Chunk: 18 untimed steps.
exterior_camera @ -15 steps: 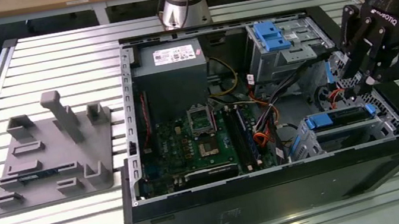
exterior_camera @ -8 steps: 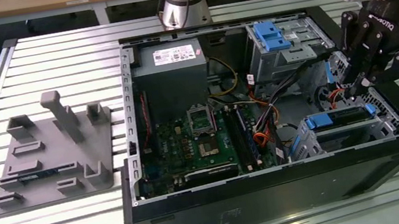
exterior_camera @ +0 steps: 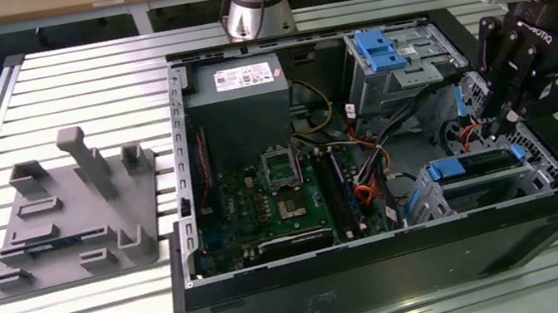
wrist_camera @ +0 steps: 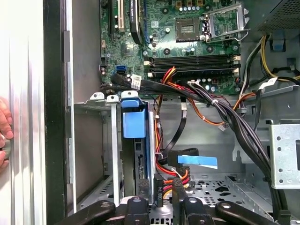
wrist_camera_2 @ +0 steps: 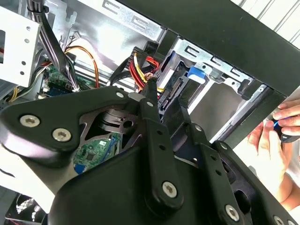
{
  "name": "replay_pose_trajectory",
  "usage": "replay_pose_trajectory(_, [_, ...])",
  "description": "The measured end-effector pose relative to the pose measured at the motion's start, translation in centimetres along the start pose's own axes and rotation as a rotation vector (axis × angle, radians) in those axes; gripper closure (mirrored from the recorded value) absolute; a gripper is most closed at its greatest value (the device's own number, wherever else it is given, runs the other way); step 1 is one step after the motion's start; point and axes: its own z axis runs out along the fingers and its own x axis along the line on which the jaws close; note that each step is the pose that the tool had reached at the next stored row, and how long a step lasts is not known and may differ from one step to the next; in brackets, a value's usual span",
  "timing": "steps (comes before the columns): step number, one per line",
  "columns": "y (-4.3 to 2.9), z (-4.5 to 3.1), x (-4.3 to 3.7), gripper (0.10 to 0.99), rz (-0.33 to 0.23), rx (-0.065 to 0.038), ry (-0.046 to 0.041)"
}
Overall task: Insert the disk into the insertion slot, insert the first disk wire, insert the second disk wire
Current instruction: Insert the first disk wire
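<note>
While one disk (exterior_camera: 474, 165) in its bright blue carrier sits fully inside the one insertion slot (exterior_camera: 541, 165), the low perforated cage at the case corner toward the exterior view's right, the single gripper (exterior_camera: 505, 120) hangs just above its wire end. In the first wrist view the carrier's blue handle tab stands at the slot's mouth, and the drive runs edge-on toward the gripper's two fingers (wrist_camera: 180, 197). These fingers are part open, on either side of the black plug of one disk wire (wrist_camera: 158, 187), a red, yellow and black bundle. The plug lies just beside the disk's end; I cannot tell whether it is seated.

A second wire, a flat black cable with a blue tab (wrist_camera: 197, 160), loops nearby, loose. Beside the slot lies a bare perforated metal floor, with thick black cable bundles crossing above it. On the slot's other side, the black wall of the computer case (exterior_camera: 388, 274) runs close. One taller cage (exterior_camera: 423, 58) with a blue latch stands further back. One person's hand (wrist_camera_2: 276, 136) rests outside the case wall.
</note>
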Motion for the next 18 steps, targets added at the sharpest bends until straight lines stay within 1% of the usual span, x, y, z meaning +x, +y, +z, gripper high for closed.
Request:
replay_pose_trajectory(7, [-0.02, 0.15, 0.08, 0.749, 0.010, -0.001, -0.0003])
replay_pose_trajectory(8, [-0.02, 0.18, 0.08, 0.765, 0.011, -0.001, -0.0003])
replay_pose_trajectory(9, [-0.02, 0.20, 0.08, 0.831, 0.013, -0.001, -0.0002])
replay_pose_trajectory(10, [-0.02, 0.22, 0.08, 0.831, 0.014, -0.001, -0.0003])
replay_pose_trajectory(11, [-0.02, 0.24, 0.07, 0.894, 0.016, -0.001, -0.0005])
replay_pose_trajectory(12, [-0.03, 0.27, 0.07, 0.894, 0.017, -0.001, -0.0006])
replay_pose_trajectory(13, [-0.03, 0.29, 0.07, 0.918, 0.018, -0.001, -0.0006])
replay_pose_trajectory(18, [-0.03, 0.33, 0.07, 0.918, 0.020, -0.002, -0.0007])
